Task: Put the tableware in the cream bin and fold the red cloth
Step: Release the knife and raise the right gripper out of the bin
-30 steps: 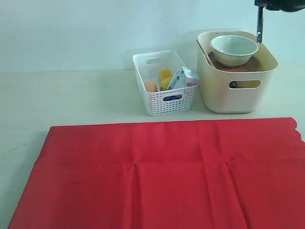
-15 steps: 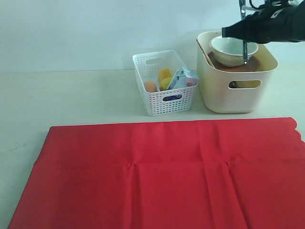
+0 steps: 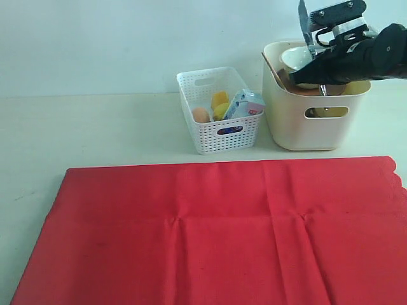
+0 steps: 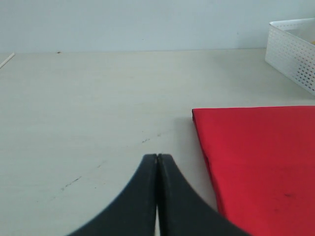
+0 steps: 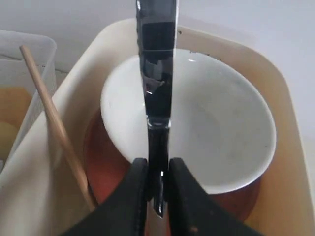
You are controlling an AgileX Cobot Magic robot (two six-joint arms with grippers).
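Note:
My right gripper (image 3: pixel 317 65) hangs over the cream bin (image 3: pixel 318 130), shut on the metal knife (image 5: pixel 156 73), whose blade points up and away above the bowl. The pale bowl (image 5: pixel 211 137) sits on the terracotta plate (image 5: pixel 106 167) inside the bin. A wooden stick (image 5: pixel 54 123) leans against the bin's wall; I cannot tell if it is a spoon handle or a chopstick. The steel cup is hidden. The red cloth (image 3: pixel 216 229) lies flat across the front of the table. My left gripper (image 4: pixel 157 157) is shut on nothing, above bare table beside the cloth's corner (image 4: pixel 261 157).
A white lattice basket (image 3: pixel 219 108) with an egg, yellow food and a milk carton stands just left of the cream bin. The wall runs close behind both containers. Pale table surface (image 3: pixel 95 127) stretches left of the basket.
The right arm has come down from the upper right over the cream bin. The knife has stayed roughly upright, blade-up, above the bowl.

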